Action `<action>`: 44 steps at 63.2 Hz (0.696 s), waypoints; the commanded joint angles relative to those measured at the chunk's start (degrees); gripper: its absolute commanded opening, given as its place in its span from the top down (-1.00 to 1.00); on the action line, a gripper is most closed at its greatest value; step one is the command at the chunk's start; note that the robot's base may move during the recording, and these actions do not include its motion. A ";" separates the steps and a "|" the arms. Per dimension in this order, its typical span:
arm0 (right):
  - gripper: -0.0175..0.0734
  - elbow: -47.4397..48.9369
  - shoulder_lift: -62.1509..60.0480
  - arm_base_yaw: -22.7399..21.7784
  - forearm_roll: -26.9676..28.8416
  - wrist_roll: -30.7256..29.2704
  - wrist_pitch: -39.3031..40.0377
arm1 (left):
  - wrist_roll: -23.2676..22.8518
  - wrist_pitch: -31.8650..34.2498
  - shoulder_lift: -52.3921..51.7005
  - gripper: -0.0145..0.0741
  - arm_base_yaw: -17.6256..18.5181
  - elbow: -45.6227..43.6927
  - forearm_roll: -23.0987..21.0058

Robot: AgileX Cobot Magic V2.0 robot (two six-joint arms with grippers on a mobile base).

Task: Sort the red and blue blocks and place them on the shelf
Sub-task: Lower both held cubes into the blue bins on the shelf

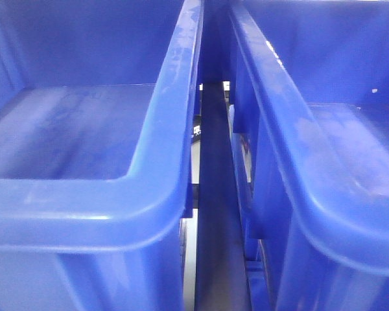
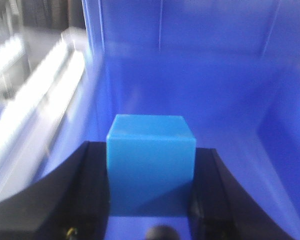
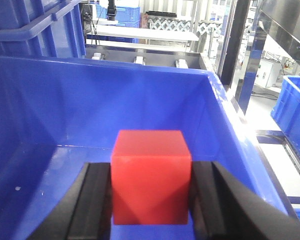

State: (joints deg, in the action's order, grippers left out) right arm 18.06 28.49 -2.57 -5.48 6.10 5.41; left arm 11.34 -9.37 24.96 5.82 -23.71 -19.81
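Right gripper [image 3: 151, 180] clamps red block [image 3: 151, 167], left gripper [image 2: 151, 175] blue block [image 2: 151, 150] — walls [image 3: 225, 130] apart.

The red block [image 3: 151, 175] and blue block [image 2: 151, 165] show against blue bins [image 1: 84, 214].

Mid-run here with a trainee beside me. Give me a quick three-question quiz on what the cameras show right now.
1. True or false: the right gripper has nothing between its fingers.
2. Which block does the left gripper hold? A) red B) blue C) none
3. Fill in: in the right wrist view, behind the red block shows the inside of a blue plastic ___.

Key
1. False: it is shut on the red block.
2. B: the blue block sits between its fingers.
3. bin
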 commanded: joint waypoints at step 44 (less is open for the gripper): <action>0.49 1.76 0.10 -0.14 -0.22 0.04 4.87 | -0.25 7.40 16.09 0.39 11.93 -2.08 -2.14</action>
State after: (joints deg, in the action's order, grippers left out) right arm 18.06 28.49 -2.57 -5.48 6.10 5.41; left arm 11.34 -8.71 39.88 14.97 -23.71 -23.69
